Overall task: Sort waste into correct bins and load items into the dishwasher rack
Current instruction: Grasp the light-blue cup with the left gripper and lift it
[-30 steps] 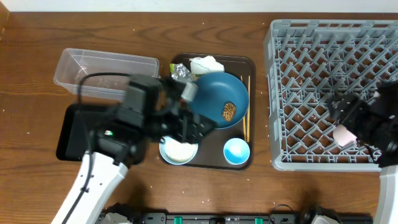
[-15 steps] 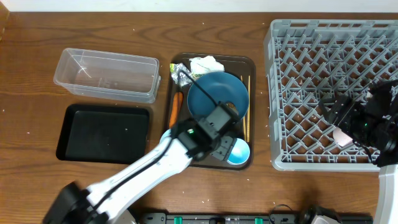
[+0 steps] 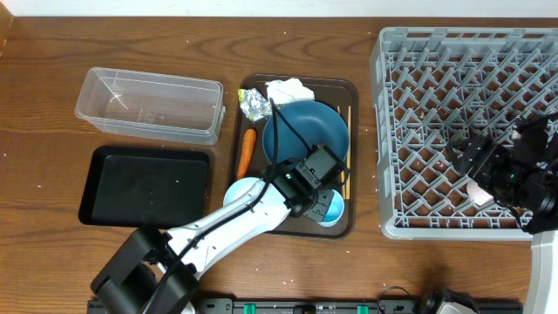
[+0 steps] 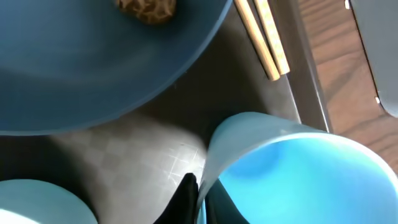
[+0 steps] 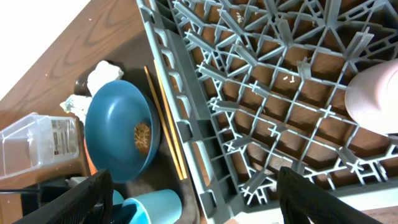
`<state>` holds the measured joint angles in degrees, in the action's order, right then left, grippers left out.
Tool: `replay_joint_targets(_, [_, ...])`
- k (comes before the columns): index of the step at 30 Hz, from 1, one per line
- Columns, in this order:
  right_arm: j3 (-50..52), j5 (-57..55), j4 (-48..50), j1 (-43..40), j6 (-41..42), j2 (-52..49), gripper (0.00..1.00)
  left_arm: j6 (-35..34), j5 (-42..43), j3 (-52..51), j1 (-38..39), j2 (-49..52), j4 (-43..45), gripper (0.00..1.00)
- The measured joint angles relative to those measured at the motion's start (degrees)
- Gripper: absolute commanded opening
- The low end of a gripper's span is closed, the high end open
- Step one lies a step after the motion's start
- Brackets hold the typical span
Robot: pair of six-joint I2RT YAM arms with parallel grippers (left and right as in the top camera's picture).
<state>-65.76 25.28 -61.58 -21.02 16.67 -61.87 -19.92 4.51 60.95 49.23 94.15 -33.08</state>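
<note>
Left gripper [image 3: 321, 199]: positioned at the small blue cup [image 4: 292, 168] on the brown serving tray [image 4: 124, 149]; one fingertip [image 4: 188, 194] is inside the cup, the other outside; I have clamped its wall. Right gripper [image 5: 194, 177]: fingers spread wide, released, above the dishwasher rack [image 3: 381, 139]. Small pink cup [image 5: 376, 99] rests in the rack.

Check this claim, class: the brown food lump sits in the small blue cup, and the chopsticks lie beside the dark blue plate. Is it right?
No. The brown food lump sits in the dark blue plate, not the small blue cup, as the right wrist view shows. The chopsticks do lie beside that plate.
</note>
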Motion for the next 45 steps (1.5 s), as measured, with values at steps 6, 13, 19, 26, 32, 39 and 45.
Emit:
replay_joint_targets(6, [0.0, 0.0, -1.2, 0.1, -2.5, 0.0, 0.74, 0.3, 3.0, 2.5, -3.5, -7.0, -5.6, 0.06])
replay_joint_targets(13, [0.0, 9.5, -1.6, 3.8, -11.3, 0.0, 0.73, 3.3, 22.3, 5.5, -21.6, -23.7, -1.9, 0.06])
replay_joint_targets(19, [0.0, 23.1, 4.9, 12.8, -16.2, 0.0, 0.72, 3.8, 49.2, 5.7, -33.5, -24.5, 3.4, 0.06])
replay_joint_targets(26, [0.0, 29.4, 17.4, 27.4, -17.7, 0.0, 0.72, 3.9, 67.8, 5.7, -34.8, -23.6, 5.9, 0.06])
replay_joint_targets(32, [0.0, 29.1, 23.0, 35.8, -20.2, 0.0, 0.71, 3.8, 73.0, 5.7, -36.7, -23.7, 6.2, 0.06])
replay_joint_targets(39, [0.1, 28.1, 21.0, 40.6, -24.6, 0.3, 0.70, 3.9, 76.0, 5.7, -37.6, -23.8, 6.9, 0.06])
replay_joint_targets(45, [0.1, 31.8, 20.8, 41.1, -28.0, 0.3, 0.76, 3.8, 78.5, 5.7, -37.5, -23.8, 8.5, 0.06])
